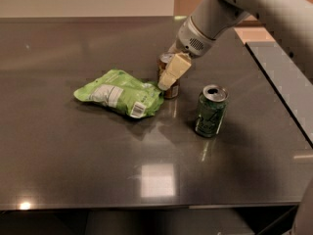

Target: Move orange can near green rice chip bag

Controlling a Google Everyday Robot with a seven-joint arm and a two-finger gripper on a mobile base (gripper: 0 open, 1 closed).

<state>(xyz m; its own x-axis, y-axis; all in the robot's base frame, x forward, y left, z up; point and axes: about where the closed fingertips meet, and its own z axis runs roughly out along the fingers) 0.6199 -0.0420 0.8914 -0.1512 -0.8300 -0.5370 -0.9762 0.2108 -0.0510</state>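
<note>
Here, gripper [172, 75]: was held low at the upper centre of the frame, set against the front of the orange can.
Grip: clasped or released could not be told.
Orange can [165, 60]: was stood upright on the table [73, 151], just beside the right end of the green bag, partly hidden by the gripper.
Green bag [120, 93]: was laid flat left of centre.
Green can [211, 110]: was stood right of centre, apart.
</note>
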